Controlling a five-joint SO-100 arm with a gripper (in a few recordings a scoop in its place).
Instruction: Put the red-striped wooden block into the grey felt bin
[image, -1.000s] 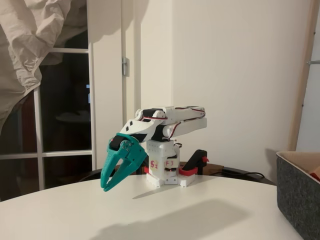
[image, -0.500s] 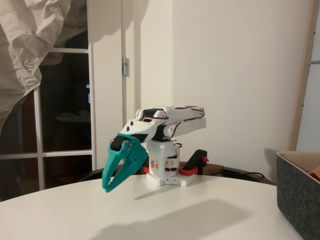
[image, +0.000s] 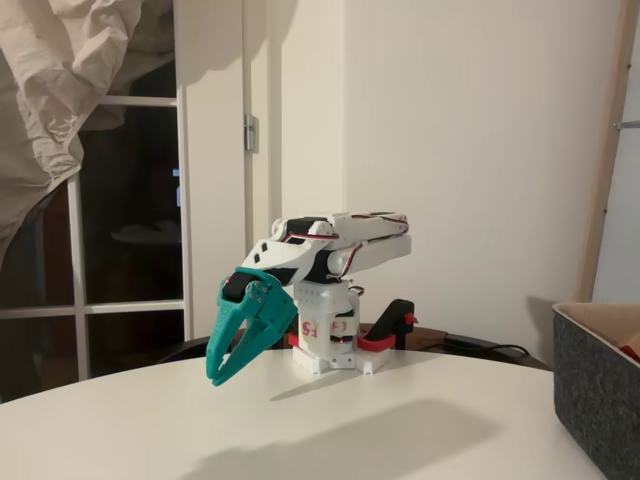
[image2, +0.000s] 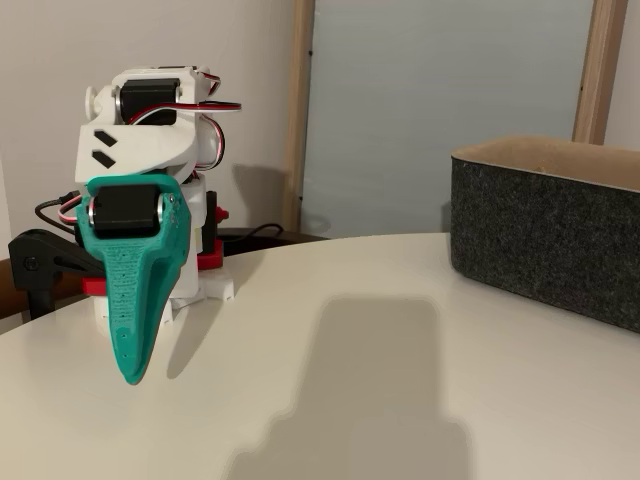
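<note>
**Arm folded over its base, bin at the table's edge**

White walls and a dark glazed door (image: 130, 240) with a crumpled pale sheet (image: 60, 90) hung over its top corner stand behind the round white table (image: 330, 420).

Largest on the table is the grey felt bin (image2: 545, 235), a straight-sided box of dark speckled charcoal felt with a pale rim and tan inner face. It sits at the right edge in both fixed views, well apart from the arm, and its long side runs away along the table edge. A small patch of red (image: 632, 350) shows inside the bin at the picture's right edge; whether that is the red-striped wooden block cannot be told, so its pointing and long axis cannot be read.

Next in size is the white five-joint arm (image: 340, 245) with red and black wiring, folded low over its base, which carries red lettering too blurred to read. A red-and-black plastic clamp (image: 392, 330) holds the base to the table.

The teal two-finger gripper (image: 217, 376) hangs off the arm's front, tilted down toward the table with its tips just above the surface. Its jaws stand slightly apart at the tips, with nothing between them.
</note>
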